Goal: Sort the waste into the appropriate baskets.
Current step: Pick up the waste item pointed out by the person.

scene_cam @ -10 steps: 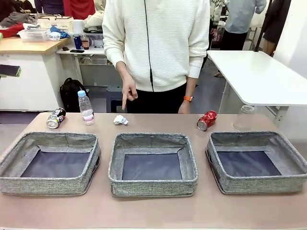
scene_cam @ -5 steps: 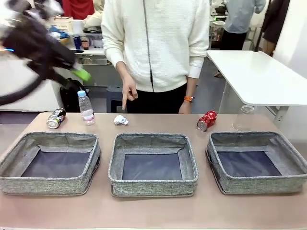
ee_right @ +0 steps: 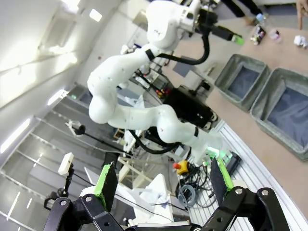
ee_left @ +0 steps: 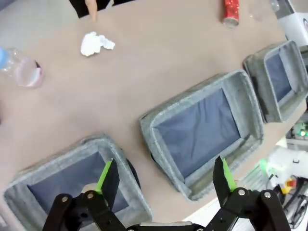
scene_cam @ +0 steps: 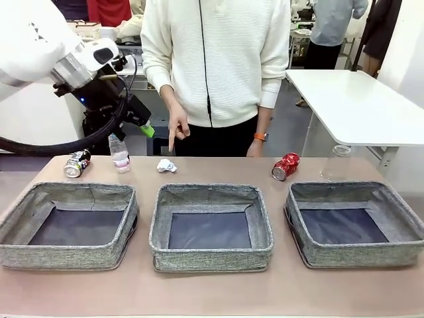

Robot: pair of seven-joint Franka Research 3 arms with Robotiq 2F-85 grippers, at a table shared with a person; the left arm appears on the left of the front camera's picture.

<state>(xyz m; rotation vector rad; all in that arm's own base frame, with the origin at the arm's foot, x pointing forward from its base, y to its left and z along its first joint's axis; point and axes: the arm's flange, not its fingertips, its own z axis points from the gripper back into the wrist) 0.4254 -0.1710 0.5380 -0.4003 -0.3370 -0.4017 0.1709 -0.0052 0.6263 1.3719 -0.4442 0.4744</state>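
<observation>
The left claw (scene_cam: 144,127) is seen in the upper left of the front view, its jaws spread wide with nothing between them, raised above the far edge of the counter (scene_cam: 212,291). Just below it the small clear bottle (scene_cam: 119,151) stands upright. The dark can (scene_cam: 77,163) lies on its side to the bottle's left in the frame. To the bottle's right lies the crumpled paper ball (scene_cam: 166,165), directly beneath the downward-pointing finger of the person's hand (scene_cam: 177,129). The crushed red can (scene_cam: 285,166) and the clear plastic cup (scene_cam: 336,163) are set toward the right of the frame. The three grey baskets (scene_cam: 211,258) are lined up along the near side, and no waste is in them yet. The right claw (ee_right: 162,168) is likewise held wide open, well away from the counter.

The paper ball is judged to be the piece called for. The open jaws should be brought down straight over it, one finger on each side, and kept apart from the person's finger and the bottle, which could easily be toppled. As the ball looks soft and light, a gentle closing low at the counter should suffice.
</observation>
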